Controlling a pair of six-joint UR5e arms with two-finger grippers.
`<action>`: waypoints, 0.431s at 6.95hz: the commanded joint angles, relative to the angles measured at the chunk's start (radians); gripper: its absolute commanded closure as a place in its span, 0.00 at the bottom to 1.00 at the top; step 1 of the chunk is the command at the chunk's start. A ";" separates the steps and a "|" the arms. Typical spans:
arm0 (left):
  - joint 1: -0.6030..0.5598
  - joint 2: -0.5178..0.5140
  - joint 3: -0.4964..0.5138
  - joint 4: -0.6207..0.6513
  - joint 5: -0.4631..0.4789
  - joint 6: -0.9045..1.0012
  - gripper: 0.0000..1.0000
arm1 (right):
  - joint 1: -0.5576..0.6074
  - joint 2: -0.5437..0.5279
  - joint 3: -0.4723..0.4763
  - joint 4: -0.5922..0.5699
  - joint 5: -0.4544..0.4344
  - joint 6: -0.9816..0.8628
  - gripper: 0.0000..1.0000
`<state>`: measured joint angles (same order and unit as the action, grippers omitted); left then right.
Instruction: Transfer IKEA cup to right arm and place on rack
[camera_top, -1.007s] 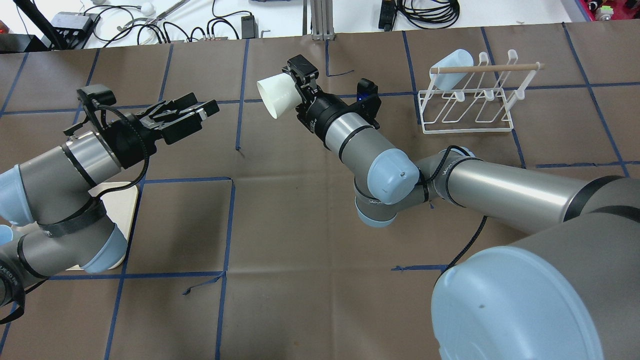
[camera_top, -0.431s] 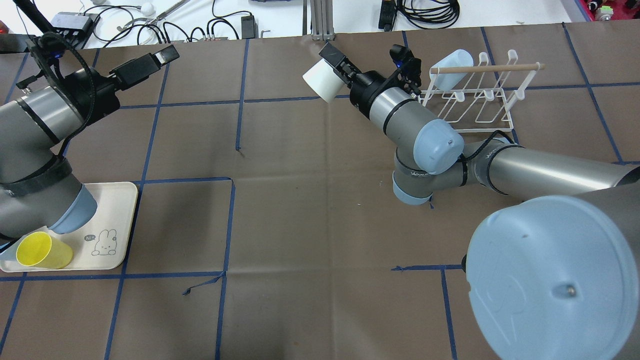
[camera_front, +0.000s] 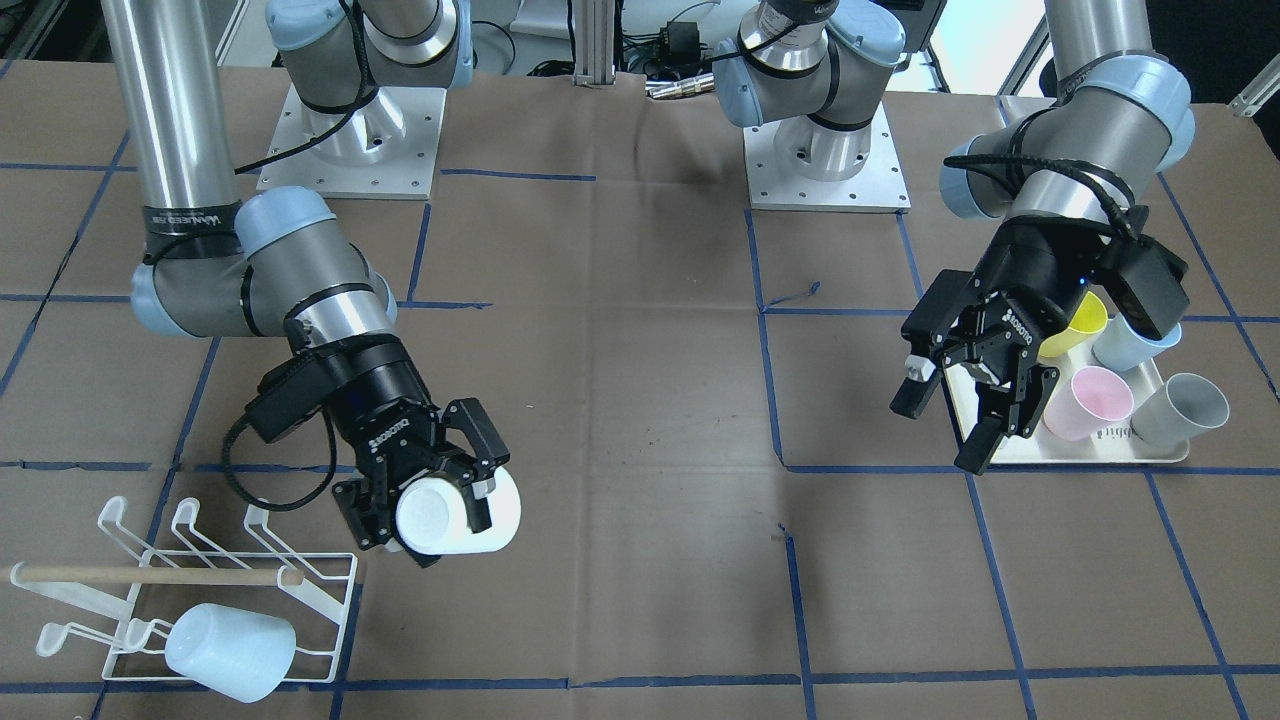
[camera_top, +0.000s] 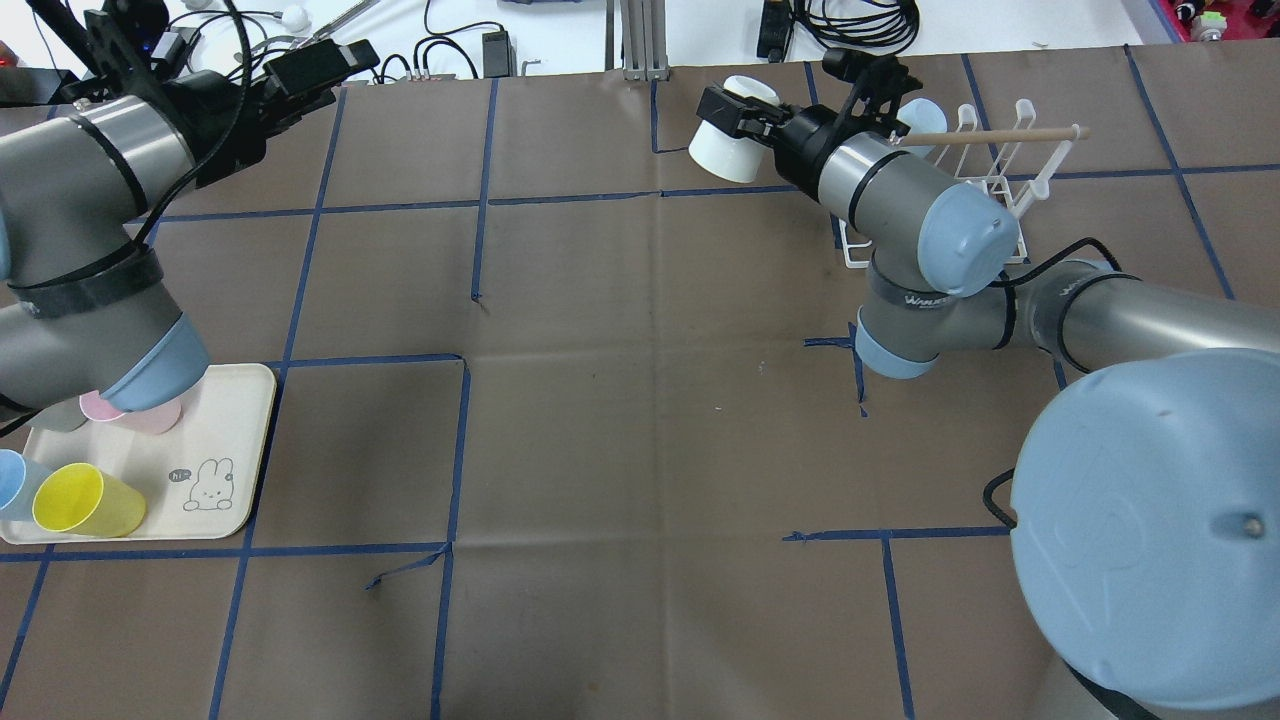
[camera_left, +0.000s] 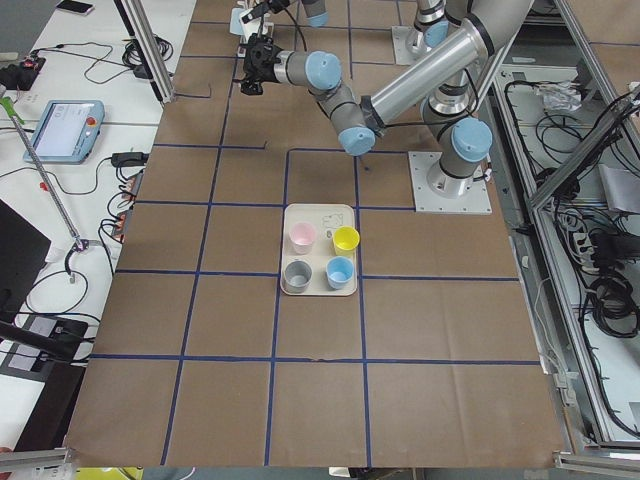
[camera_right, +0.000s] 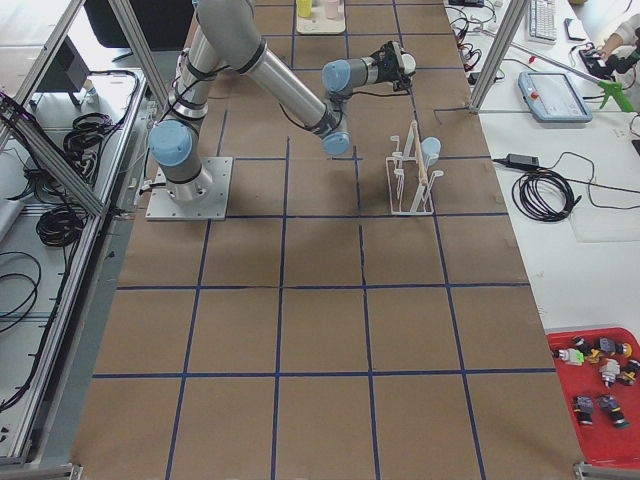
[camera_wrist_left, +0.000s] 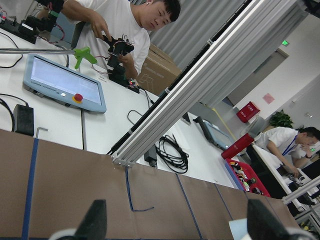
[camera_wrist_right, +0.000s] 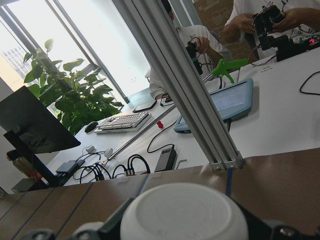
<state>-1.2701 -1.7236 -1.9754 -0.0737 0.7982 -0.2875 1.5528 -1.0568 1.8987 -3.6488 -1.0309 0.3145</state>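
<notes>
My right gripper (camera_top: 740, 125) is shut on a white IKEA cup (camera_top: 722, 155) and holds it sideways above the table, just left of the white wire rack (camera_top: 1010, 190). In the front-facing view the gripper (camera_front: 432, 512) grips the cup (camera_front: 495, 520) just up and to the right of the rack (camera_front: 330, 590). The cup's base fills the bottom of the right wrist view (camera_wrist_right: 185, 212). My left gripper (camera_front: 950, 415) is open and empty high above the table, well beyond the tray, far from the cup. Its spread fingertips (camera_wrist_left: 97, 220) show in the left wrist view.
A pale blue cup (camera_front: 230, 650) hangs on a rack prong under the wooden dowel (camera_front: 150, 575). The cream bunny tray (camera_top: 235, 440) holds yellow (camera_top: 85, 500), pink, blue and grey cups. Cables and operators are beyond the table's far edge.
My right arm has swung right and away with the white cup, up to the rack's side. My left arm has pulled back to the far left, open and empty, uncovering the tray.
</notes>
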 joint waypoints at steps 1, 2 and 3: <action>-0.095 0.054 0.114 -0.365 0.224 -0.007 0.01 | -0.098 -0.064 -0.044 0.181 -0.006 -0.294 0.93; -0.129 0.088 0.153 -0.572 0.305 -0.007 0.01 | -0.129 -0.058 -0.071 0.173 -0.008 -0.360 0.93; -0.161 0.102 0.188 -0.792 0.402 -0.007 0.01 | -0.182 -0.054 -0.085 0.168 -0.006 -0.374 0.93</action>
<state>-1.3914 -1.6462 -1.8318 -0.6180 1.0919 -0.2943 1.4254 -1.1126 1.8356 -3.4845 -1.0367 -0.0126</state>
